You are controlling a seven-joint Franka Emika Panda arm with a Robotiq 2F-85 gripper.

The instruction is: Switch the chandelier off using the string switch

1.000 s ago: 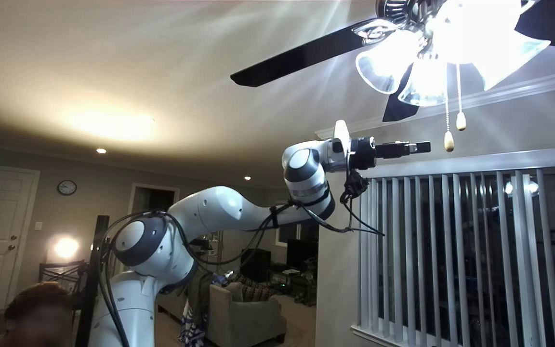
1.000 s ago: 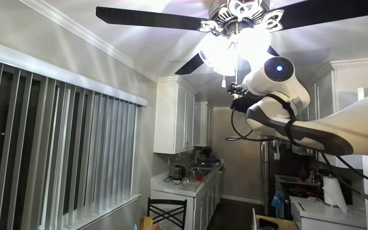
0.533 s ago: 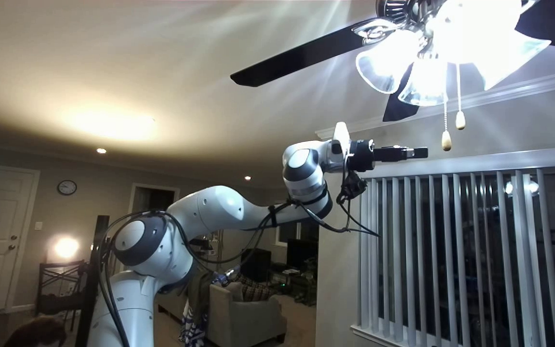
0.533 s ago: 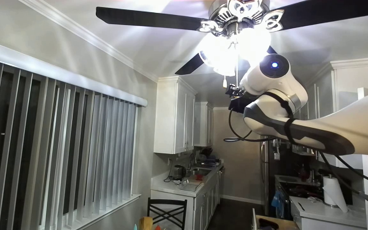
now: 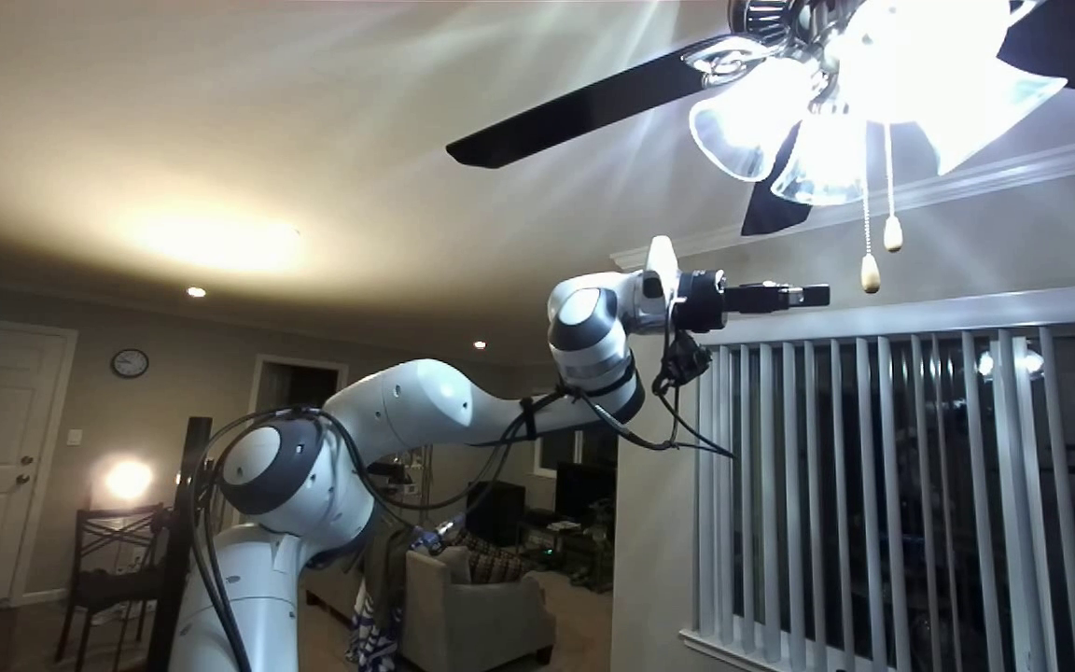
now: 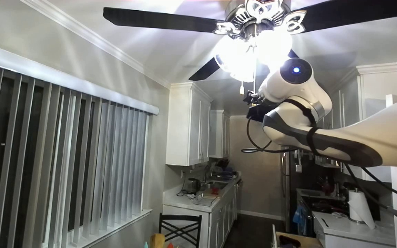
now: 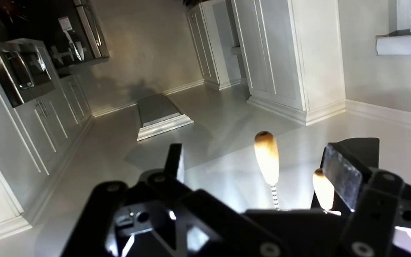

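Chandelier (image 5: 911, 84) hangs beneath the ceiling fan (image 6: 243, 19), and its lamps (image 6: 274, 44) burn brightly in both exterior views, so the switching off is not done. Below it dangle a lower pull (image 5: 870, 273) and a higher pull (image 5: 893, 234); which of them works the light I cannot tell.

The end effector (image 5: 816, 296) is released: in the wrist view, where everything shows inverted, its fingers (image 7: 343, 175) stand wide apart with nothing gripped. There the lower pull appears in the gap between them, and the higher pull shows right by one finger. An exterior view, though, puts both pulls just past the fingertips, not touching them.

What has changed is small. Compared with a second ago, the arm (image 5: 444, 397) holds the fingertips a touch lower; over the last half second it shows no clear movement. The lower pull is swaying: half a second ago it hung slightly closer to the fingertips, and now it is slightly farther off. The lamps look the same.

For the task, this suggests lining up is the step in hand, with grasp and tug to come. A small advance, perhaps with a slight lift, seems needed next. A hasty push could knock the swaying pull aside, so letting it settle looks wise.
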